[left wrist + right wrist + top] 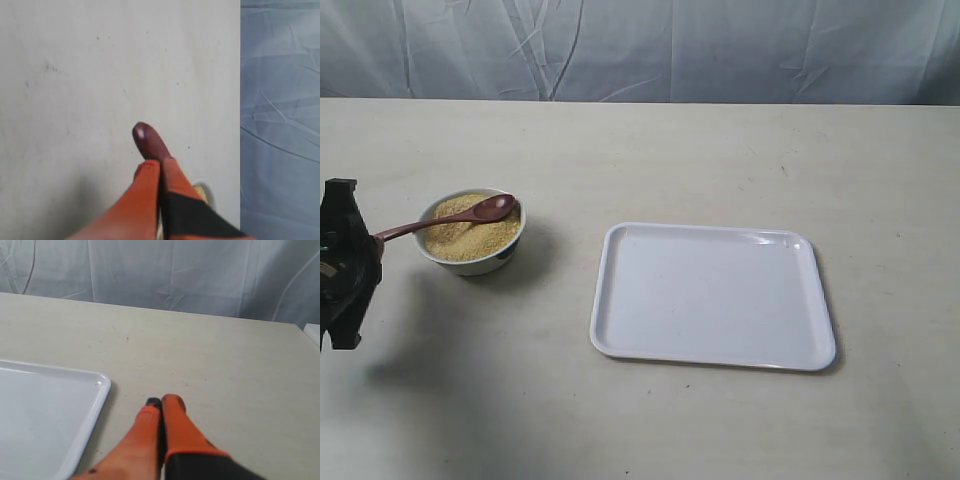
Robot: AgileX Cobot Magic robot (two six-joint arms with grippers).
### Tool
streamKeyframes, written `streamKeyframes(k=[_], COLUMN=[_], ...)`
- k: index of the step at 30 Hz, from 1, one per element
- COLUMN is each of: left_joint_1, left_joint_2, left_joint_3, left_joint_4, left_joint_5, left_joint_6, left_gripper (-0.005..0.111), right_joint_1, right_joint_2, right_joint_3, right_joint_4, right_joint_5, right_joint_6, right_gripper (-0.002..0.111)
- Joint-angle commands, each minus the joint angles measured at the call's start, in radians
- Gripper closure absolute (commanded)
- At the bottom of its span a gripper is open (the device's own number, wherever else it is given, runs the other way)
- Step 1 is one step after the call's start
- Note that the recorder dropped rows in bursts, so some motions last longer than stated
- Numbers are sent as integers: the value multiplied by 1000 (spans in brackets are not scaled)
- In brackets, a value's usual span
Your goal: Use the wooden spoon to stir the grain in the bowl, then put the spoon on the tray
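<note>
Spoon (445,221) across bowl (470,265), handle in left hand (159,166)

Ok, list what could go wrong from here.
1. The grain sits heaped to the rim of the bowl; stirring may push some onto the table.
2. The left gripper pinches the wooden spoon near the handle's end, so it may twist in the grip.
3. Nothing holds the small bowl; the right gripper is shut beside the tray, so the bowl may slide.
</note>
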Motion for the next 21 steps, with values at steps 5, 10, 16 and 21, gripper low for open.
streamKeyframes(k=[5,10,16,21], left_joint_1=[2,2,2,2], left_joint_2=[-102,-178,-202,-202], left_joint_3=[74,143,195,195], left_joint_4=[91,120,145,140], left_joint_5=[-12,-49,-176,-172], left_joint_6=[-69,-69,-125,-94], left_gripper=[107,106,80,55], right_joint_1=[-4,-4,-4,-4], right_joint_2=[-7,-7,-7,-7], right_joint_3=[2,2,2,2], right_joint_4=[-1,-1,-1,-1], right_joint_5=[-12,-12,-12,-12], right_joint_6=[1,1,1,1], right_gripper=[108,108,108,108])
